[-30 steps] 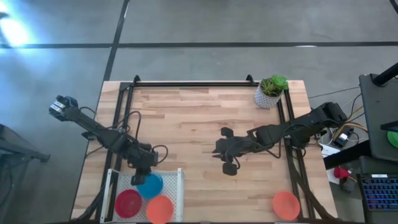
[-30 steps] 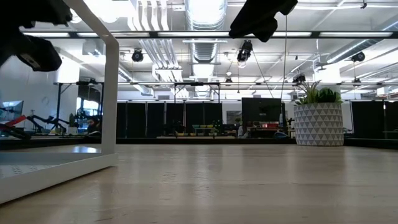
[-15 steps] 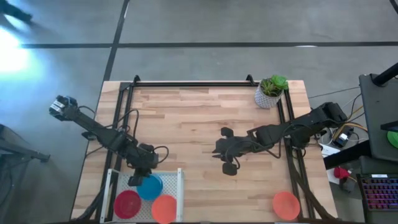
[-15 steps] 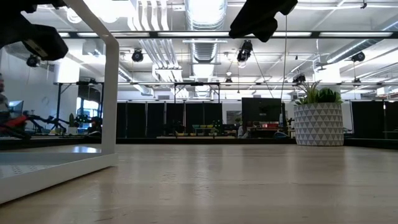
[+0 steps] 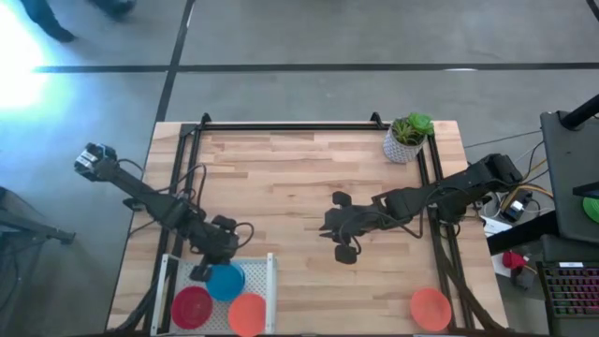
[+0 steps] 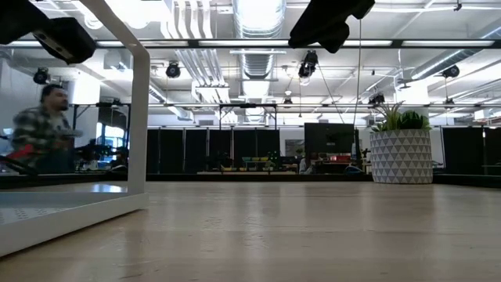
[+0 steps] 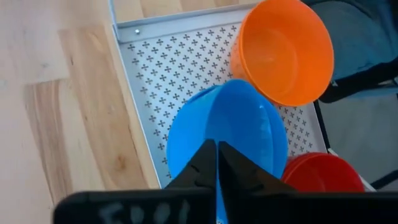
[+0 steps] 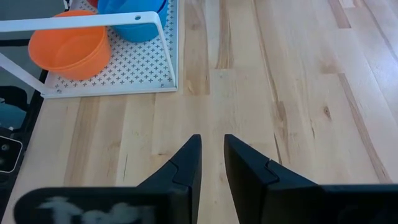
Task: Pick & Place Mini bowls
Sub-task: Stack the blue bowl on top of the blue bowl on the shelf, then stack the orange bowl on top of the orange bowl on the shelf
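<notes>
We saw a wooden surface (image 5: 299,187) and a person (image 6: 43,129) behind. Left fingers (image 7: 216,163) were clenched above the blue bowl (image 7: 242,127); right fingers (image 8: 211,163) hovered slightly apart, holding nothing.

A: Where is the overhead camera sitting?
B: It is looking straight down on the whole surface (image 5: 299,178); the low one is peering level across it into the room.
A: And the wrist cameras?
B: Both are looking down from close above; both are catching the white rack (image 7: 180,81) at the near left corner.
</notes>
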Motion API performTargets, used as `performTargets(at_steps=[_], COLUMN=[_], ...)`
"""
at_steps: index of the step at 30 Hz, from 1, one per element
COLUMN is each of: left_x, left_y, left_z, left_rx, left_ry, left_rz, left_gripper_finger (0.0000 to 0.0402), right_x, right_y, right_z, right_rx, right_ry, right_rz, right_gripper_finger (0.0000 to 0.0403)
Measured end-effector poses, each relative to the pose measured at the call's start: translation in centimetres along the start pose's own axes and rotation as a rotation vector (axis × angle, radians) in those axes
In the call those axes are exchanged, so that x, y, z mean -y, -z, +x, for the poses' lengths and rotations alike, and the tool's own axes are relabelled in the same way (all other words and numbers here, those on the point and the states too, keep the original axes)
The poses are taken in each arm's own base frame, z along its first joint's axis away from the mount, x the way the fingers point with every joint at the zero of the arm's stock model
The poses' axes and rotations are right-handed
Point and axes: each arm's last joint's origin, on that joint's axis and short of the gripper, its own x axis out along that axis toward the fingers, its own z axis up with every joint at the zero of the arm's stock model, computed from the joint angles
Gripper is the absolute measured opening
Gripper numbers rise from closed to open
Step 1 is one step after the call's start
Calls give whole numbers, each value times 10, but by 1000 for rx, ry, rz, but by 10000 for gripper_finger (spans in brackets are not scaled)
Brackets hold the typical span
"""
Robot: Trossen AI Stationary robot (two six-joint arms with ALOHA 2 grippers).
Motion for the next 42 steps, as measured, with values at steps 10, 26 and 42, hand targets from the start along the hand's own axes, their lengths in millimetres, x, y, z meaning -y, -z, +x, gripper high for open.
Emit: performTargets(at_steps=[10, 26, 42], left_x=[-5, -7, -11], left_y=[11, 5, -20], left_z=[13, 8, -18], left_rx=[-30, 52, 382], left_ry=[-32, -181, -757], left_rz=[-2, 0, 41], left_gripper_finger=[0, 0, 0], right_x=[0, -4, -39], right_y=[0, 16, 63], right_z=[0, -4, -25], right_rx=[-1, -233, -625], right_ry=[0, -164, 48], right_rz=[0, 201, 719], right_gripper_finger=[63, 63, 63])
